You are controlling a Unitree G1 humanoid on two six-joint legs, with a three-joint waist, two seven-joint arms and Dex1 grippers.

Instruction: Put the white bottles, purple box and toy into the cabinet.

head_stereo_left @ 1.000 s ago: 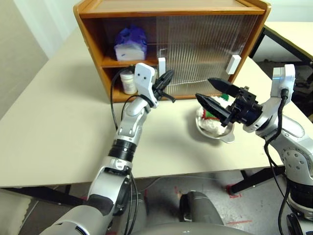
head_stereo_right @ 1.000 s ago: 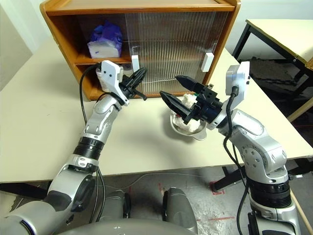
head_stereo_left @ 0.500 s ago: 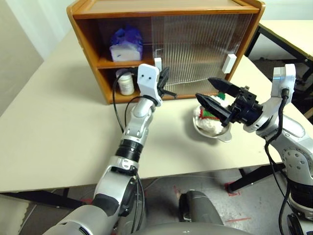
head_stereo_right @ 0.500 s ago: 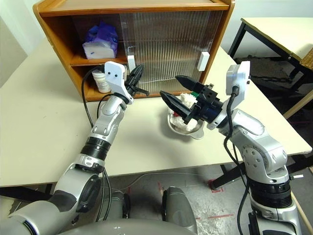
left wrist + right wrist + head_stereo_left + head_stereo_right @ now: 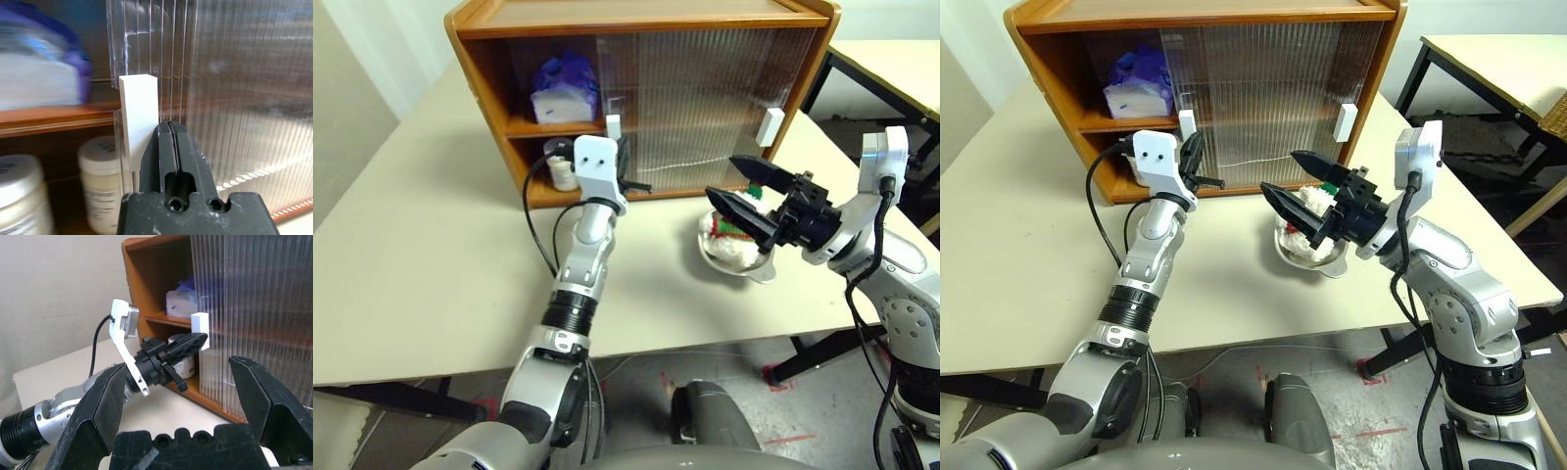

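Note:
The cabinet [image 5: 489, 20] stands at the back of the table, its left side open. On its upper shelf lies the purple box [image 5: 566, 88]. Two white bottles [image 5: 100, 181] [image 5: 17, 196] stand on the lower shelf. My left gripper [image 5: 624, 157] is shut and empty, with its tips against the right side of the left door's white handle [image 5: 138, 112]. The toy [image 5: 729, 243] lies in a steel bowl [image 5: 759, 274] in front of the cabinet. My right gripper [image 5: 722, 176] hangs open just above the toy and holds nothing.
Ribbed sliding doors [image 5: 705, 88] cover the cabinet's middle and right, with a second white handle [image 5: 769, 125] on the right door. Another table [image 5: 891, 59] stands at the far right. Bare tabletop [image 5: 421, 255] lies to the left of my left arm.
My left gripper has moved left along the cabinet front, and the left door's handle has gone left with it, narrowing the open part. The right arm has kept still.

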